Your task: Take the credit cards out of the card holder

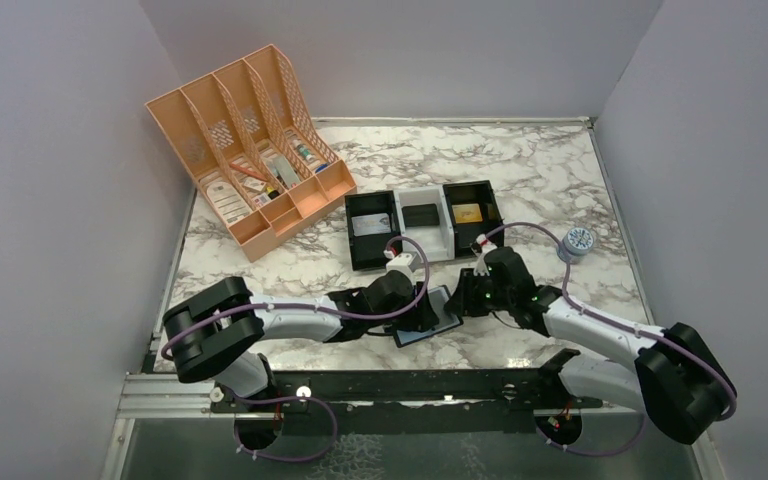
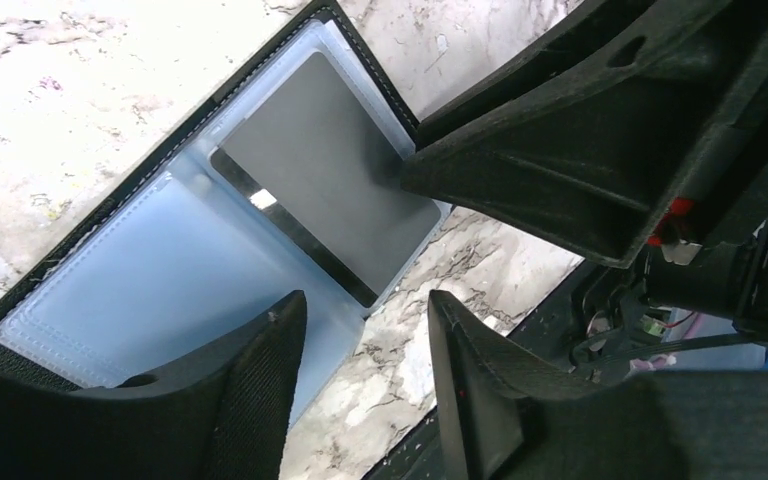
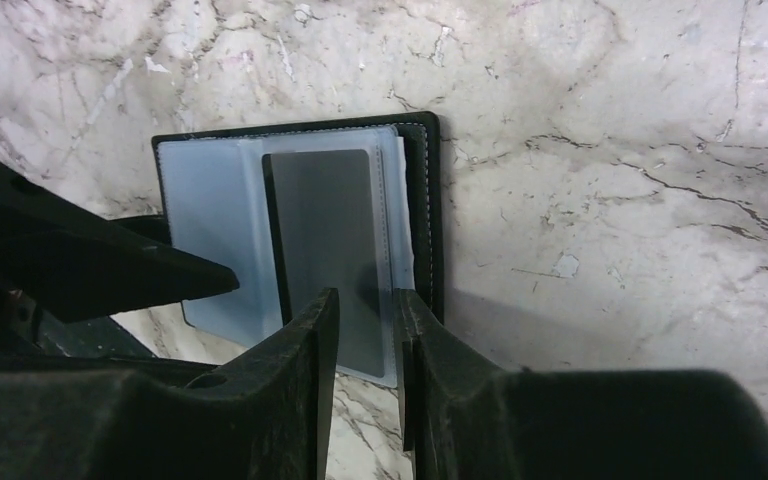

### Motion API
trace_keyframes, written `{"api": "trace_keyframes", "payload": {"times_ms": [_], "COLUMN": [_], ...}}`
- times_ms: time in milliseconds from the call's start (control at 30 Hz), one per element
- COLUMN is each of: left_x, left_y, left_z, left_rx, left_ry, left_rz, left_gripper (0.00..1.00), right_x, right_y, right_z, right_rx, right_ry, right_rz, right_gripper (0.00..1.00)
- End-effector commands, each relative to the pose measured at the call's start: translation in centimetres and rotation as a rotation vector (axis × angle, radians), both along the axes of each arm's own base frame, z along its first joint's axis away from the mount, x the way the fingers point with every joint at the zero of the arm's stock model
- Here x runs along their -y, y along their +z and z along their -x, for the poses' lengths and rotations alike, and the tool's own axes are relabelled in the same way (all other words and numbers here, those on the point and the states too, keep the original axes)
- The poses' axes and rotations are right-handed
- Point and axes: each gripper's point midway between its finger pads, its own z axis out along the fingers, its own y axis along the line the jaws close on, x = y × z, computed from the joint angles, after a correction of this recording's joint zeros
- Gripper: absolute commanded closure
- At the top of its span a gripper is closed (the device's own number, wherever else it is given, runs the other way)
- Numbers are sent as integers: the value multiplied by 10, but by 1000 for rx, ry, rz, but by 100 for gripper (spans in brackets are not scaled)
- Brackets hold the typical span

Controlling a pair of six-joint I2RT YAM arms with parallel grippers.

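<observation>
Marble table [image 1: 560, 170] was taken in whole only from above. A peach file organizer [image 1: 250, 150] was seen at its far left, and a black-and-white tray [image 1: 405, 240] of three compartments at mid-table. Nearer the arm bases, the card holder [image 1: 430, 325] was found lying open and flat. From up there the left gripper [image 1: 415, 300] and right gripper [image 1: 463, 297] were little more than black shapes crowded over it.

Detail was supplied by the wrists. From the left wrist, the holder's blue-grey lining [image 2: 140, 290] was shown facing up, with a dark grey credit card [image 2: 330, 180] lying against it. The left gripper's [image 2: 368, 305] jaws were seen standing apart, one finger over the lining, the other over bare marble past the holder's edge, with nothing clamped. A tip of the right gripper was caught touching the card's edge.

From the right wrist, the holder's black stitched border [image 3: 430, 200] was picked out. The right gripper's [image 3: 368, 300] jaws were seen drawn narrow, astride the card's [image 3: 325, 220] near end. Whether the card was actually pinched could not be told.

A small round grey object [image 1: 577, 242], near the table's right edge, was shown by the top view alone.
</observation>
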Motion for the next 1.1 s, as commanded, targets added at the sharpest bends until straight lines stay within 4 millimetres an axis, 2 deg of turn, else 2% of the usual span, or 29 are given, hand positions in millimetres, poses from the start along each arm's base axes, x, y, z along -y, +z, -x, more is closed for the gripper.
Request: {"api": "trace_keyframes", "payload": {"times_ms": [0,100,233,433,600,900,1067], "left_x": [-3,-21,-33,-26,-21,-23,-33], "left_y": [-1,-15,-20,-3,2,-10,-6], "left_z": [-8,-9,-8,-7,-9,-6,-10], "left_rx": [42,49,55,72,78,63,93], "left_ry": [47,60,76,72,70,64,97], "left_rz": [-4,-113,-135,-41,-22,-46,-39], "left_gripper": [51,53,55,55,55,55,55], "right_x": [-11,-11,-13,-13,-11,0,-14], "right_y": [5,-2,-12,-19,-18,11,18], "right_z": [-7,-5,7,26,37,11,12], "right_rx": [18,-9,-61,-121,-142,-9,-13], "right_ry": [43,48,58,53,34,-38,34], "right_rz": [-9,-3,-29,-93,-131,-71,-116], "right_gripper": [74,79,79,82,82,77,77]}}
